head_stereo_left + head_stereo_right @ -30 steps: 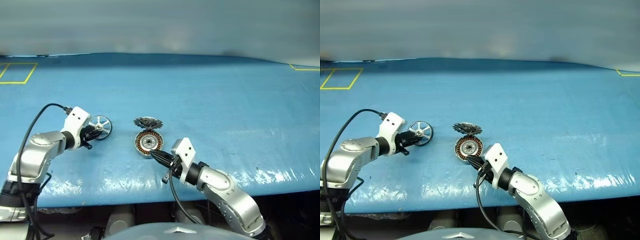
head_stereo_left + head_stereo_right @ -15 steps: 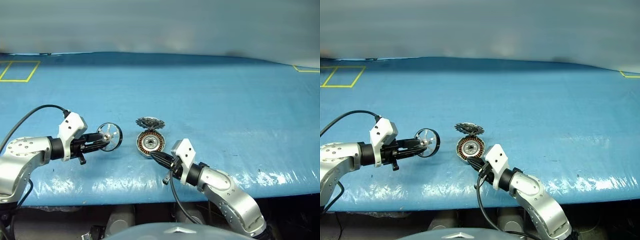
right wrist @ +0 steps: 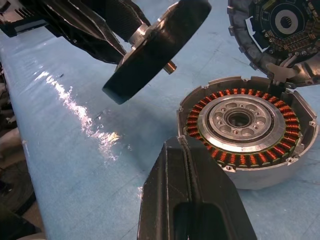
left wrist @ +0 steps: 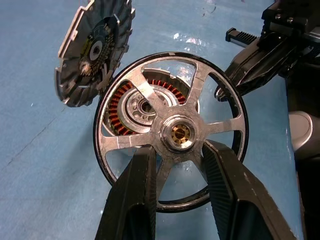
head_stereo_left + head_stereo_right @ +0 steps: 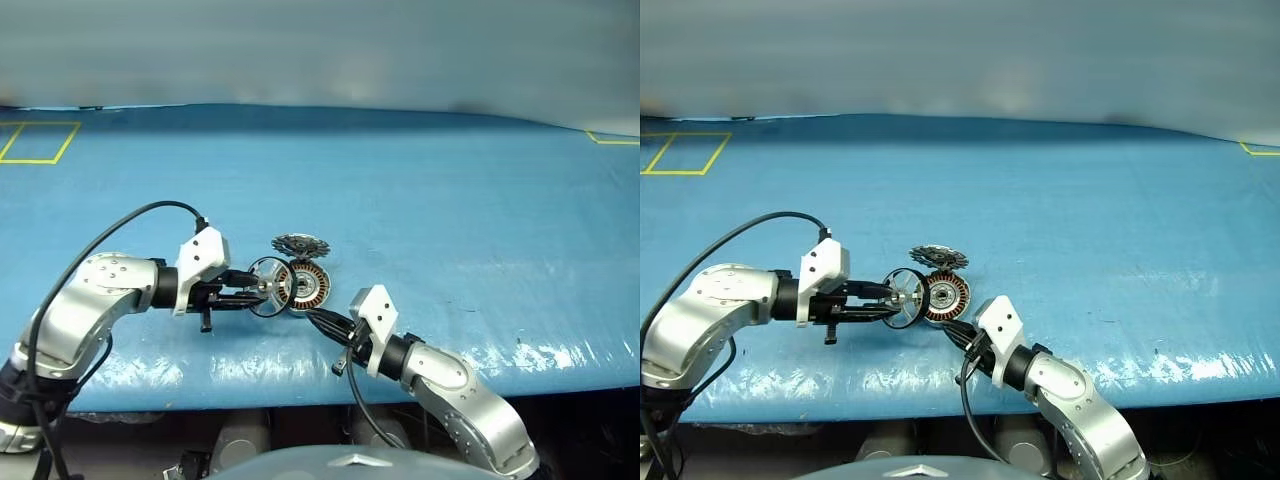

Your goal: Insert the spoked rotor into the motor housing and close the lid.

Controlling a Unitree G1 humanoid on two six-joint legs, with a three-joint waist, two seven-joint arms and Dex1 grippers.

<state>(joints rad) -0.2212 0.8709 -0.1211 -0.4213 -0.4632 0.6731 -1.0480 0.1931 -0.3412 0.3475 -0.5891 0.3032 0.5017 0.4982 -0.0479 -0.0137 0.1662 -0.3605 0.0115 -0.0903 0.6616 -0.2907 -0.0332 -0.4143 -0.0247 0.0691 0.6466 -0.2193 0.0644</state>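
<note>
- You have one rotor (image 4: pixel 172 134), one housing (image 3: pixel 248 130) and one lid (image 5: pixel 299 245) on the blue table (image 5: pixel 450 200); there are two grippers.
- The left gripper (image 4: pixel 175 165) is partly open, and its two fingers (image 4: pixel 137 185) clamp the rotor at the hub. The rotor stands on edge in the air, just beside the housing on its left side, not yet inside.
- The housing sits open on the table, with the copper windings up. The lid stands tilted at the far edge of the housing, and its inner pattern faces you.
- The right gripper (image 3: pixel 182 150) is fully closed and holds nothing. Its tips are at the near edge of the housing.
- Compared with one second ago, the left arm has carried the rotor to the right, from well apart to next to the housing. The right gripper, the housing and the lid are where they were.
</note>
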